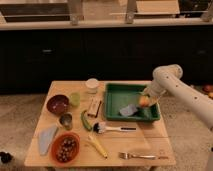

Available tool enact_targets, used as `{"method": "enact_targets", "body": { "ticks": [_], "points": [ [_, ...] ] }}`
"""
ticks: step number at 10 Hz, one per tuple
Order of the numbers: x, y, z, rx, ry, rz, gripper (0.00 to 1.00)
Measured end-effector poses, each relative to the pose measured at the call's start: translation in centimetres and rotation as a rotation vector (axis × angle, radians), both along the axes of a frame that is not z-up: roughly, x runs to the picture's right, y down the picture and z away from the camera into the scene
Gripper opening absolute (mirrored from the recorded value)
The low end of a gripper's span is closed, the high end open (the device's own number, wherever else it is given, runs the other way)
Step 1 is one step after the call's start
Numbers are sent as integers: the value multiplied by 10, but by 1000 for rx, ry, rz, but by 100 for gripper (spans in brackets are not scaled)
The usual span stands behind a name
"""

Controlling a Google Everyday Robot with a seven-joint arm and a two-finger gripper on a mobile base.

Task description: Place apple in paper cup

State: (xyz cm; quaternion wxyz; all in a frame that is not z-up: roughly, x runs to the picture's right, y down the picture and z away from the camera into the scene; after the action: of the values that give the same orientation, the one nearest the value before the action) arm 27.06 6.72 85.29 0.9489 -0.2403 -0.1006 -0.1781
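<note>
The apple (144, 101), small and orange-yellow, is at the tip of my gripper (146, 100), over the right side of the green tray (114, 97). I cannot tell whether the apple is held or resting in the tray. My white arm (172, 82) reaches in from the right. The paper cup (92, 85), short and white, stands upright on the wooden table (145, 142) to the left of the tray's far corner, well apart from the gripper.
A grey-blue object (128, 110) lies in the tray. On the table are a light-green cup (75, 98), maroon bowl (58, 104), metal cup (66, 120), small box (94, 106), brush (112, 128), banana (97, 145), orange bowl (65, 147), cloth (47, 137) and fork (136, 156).
</note>
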Motion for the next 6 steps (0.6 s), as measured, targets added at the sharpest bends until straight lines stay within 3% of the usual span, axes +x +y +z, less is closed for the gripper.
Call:
{"method": "enact_targets", "body": {
  "ticks": [2, 4, 6],
  "points": [
    [-4, -9, -9, 7, -3, -5, 28],
    [-3, -7, -4, 19, -3, -3, 34],
    [-8, 3, 14, 20, -10, -1, 41]
  ]
}}
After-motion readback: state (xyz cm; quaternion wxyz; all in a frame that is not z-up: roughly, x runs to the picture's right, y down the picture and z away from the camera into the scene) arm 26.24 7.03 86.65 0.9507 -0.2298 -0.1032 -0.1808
